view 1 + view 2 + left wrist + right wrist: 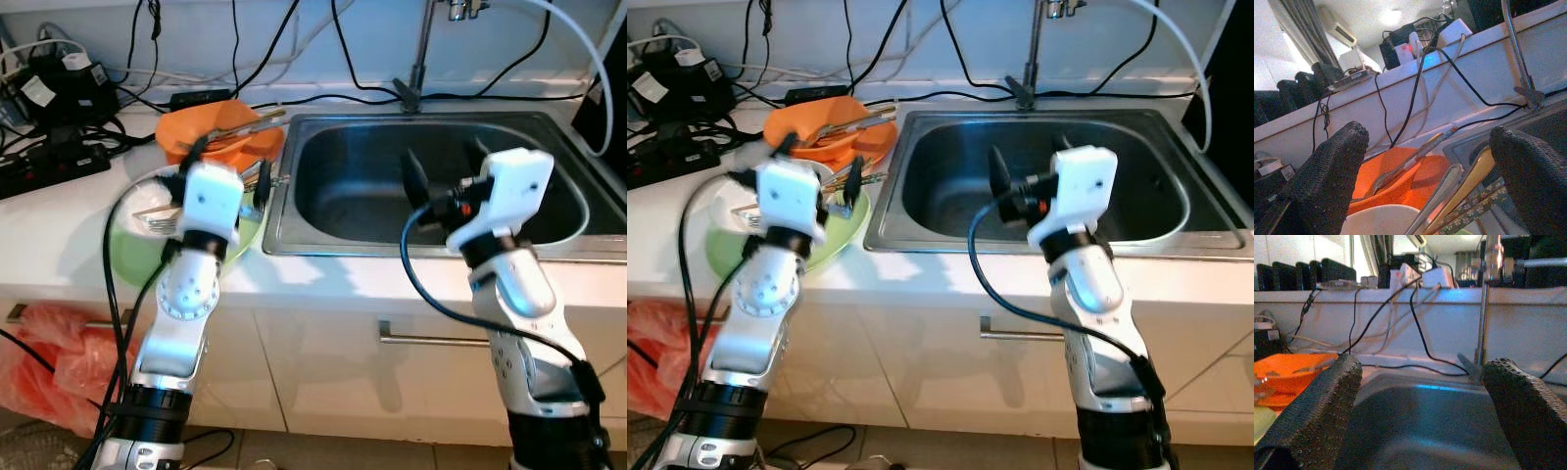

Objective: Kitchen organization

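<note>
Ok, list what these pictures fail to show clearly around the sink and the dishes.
- Sink floor nearest the robot: hidden by the front rim and the right gripper, head views.
- Tap spout: cut off by the top edge, head views.
- Green plate centre: covered by the left gripper and wrist, head views.
- Utensils lower ends: cut off by the bottom edge, left wrist view.
- Red bag contents: too crumpled to tell.

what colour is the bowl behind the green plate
Orange bowl, clearest in the left eye view, behind the green plate.

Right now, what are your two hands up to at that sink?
Left gripper open, over the green plate and utensils. Right gripper open, above the sink, holding nothing. Orange bowl just behind the plate.
</note>
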Robot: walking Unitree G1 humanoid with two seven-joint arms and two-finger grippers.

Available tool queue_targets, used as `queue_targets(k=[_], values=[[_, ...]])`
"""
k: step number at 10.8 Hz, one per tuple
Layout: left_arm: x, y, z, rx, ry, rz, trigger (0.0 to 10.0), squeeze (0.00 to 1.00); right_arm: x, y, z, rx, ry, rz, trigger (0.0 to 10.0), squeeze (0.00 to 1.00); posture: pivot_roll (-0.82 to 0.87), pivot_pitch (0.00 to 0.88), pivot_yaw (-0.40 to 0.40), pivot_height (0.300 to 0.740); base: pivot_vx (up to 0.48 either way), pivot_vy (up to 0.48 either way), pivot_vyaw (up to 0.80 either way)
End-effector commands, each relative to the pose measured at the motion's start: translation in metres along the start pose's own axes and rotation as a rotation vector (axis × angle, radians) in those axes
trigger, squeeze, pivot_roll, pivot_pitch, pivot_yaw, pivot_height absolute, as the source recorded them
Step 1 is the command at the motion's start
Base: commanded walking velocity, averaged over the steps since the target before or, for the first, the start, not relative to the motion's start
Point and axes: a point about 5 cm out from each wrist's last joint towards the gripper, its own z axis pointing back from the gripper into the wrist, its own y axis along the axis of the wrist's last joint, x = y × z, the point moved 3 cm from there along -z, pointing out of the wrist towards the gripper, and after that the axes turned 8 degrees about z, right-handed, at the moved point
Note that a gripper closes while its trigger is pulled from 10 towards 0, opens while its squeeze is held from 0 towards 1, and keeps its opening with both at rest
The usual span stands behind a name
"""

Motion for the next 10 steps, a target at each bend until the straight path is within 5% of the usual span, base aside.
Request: queue_targets(k=[1,10], values=[[0.001,0.0,-0.002,0.009,-0.011,-0.016,10.0,0.0,0.001,-0.001,0.0,-0.001,-0.008,0.005,10.0,0.0,0.04,0.0,0.091,0.74,0.0,0.0,0.0],[0.004,-0.01,-0.005,0.018,-0.037,-0.046,10.0,0.0,-0.003,-0.013,0.001,-0.013,-0.016,-0.007,10.0,0.0,0.06,0.0,0.104,0.74,0.0,0.0,0.0]])
